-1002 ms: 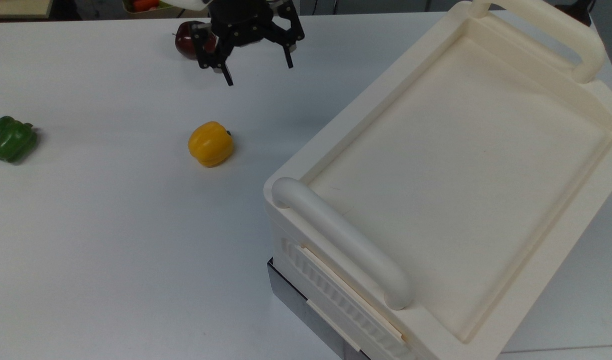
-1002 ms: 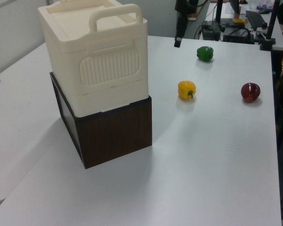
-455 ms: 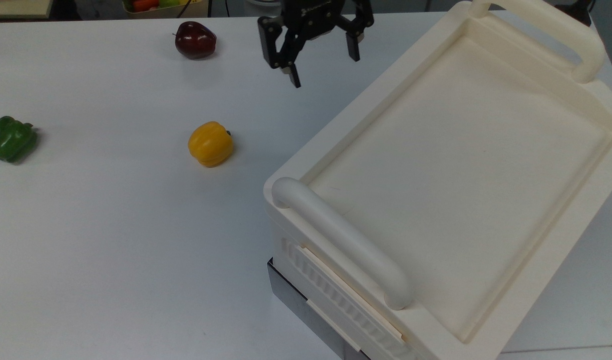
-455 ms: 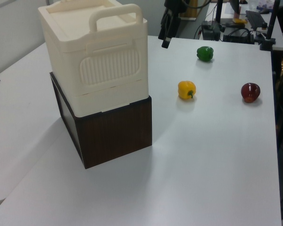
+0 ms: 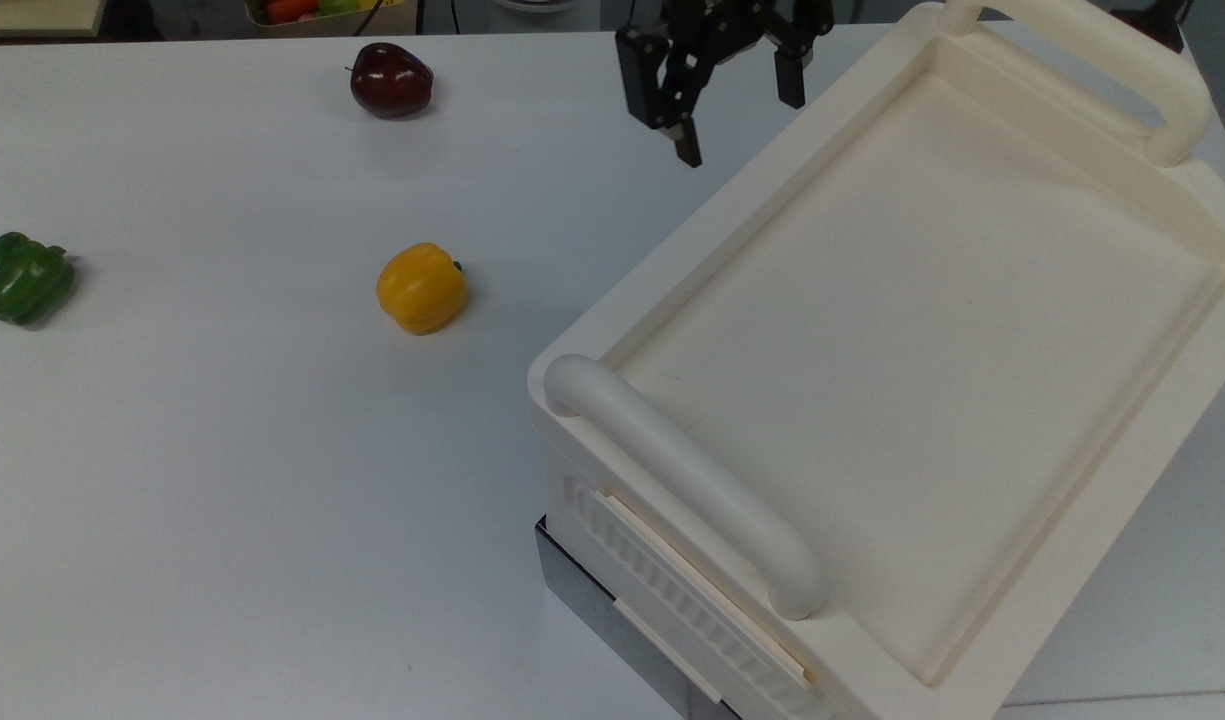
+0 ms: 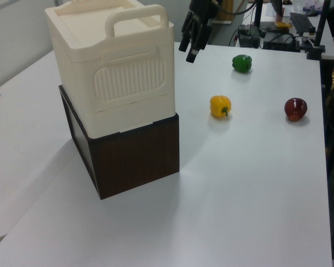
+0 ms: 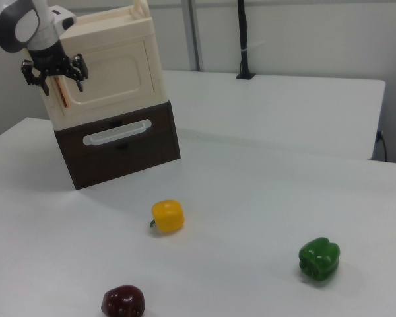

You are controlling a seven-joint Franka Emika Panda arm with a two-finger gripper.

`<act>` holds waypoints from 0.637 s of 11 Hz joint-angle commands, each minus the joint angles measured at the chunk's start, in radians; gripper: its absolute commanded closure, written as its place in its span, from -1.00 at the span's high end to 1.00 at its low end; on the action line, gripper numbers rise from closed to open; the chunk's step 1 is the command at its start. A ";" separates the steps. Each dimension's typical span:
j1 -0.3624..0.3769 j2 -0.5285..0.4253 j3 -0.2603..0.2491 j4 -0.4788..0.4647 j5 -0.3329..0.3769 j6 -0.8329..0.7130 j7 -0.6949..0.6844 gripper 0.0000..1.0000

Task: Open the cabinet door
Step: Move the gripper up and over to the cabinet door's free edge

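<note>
At the upper left of the right view, the gripper (image 7: 54, 77) hangs with its fingers spread wide and empty, in front of the cabinet door (image 7: 112, 74) of the cabinet (image 7: 129, 30); it seems near the copper handle (image 7: 63, 94), probably not touching.

The arm reaches in high, its gripper (image 5: 737, 115) (image 7: 55, 80) (image 6: 189, 49) pointing down, the two black fingers spread wide apart.

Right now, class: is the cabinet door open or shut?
Shut. In the right view the cabinet door lies flush in the cabinet front, no gap; the open gripper hovers before its copper handle.
</note>
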 commanded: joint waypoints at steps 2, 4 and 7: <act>0.039 0.039 0.014 0.002 -0.037 0.096 -0.010 0.57; 0.044 0.040 0.014 0.002 -0.037 0.116 -0.009 0.35; 0.050 0.045 0.014 0.001 -0.037 0.159 -0.010 -0.12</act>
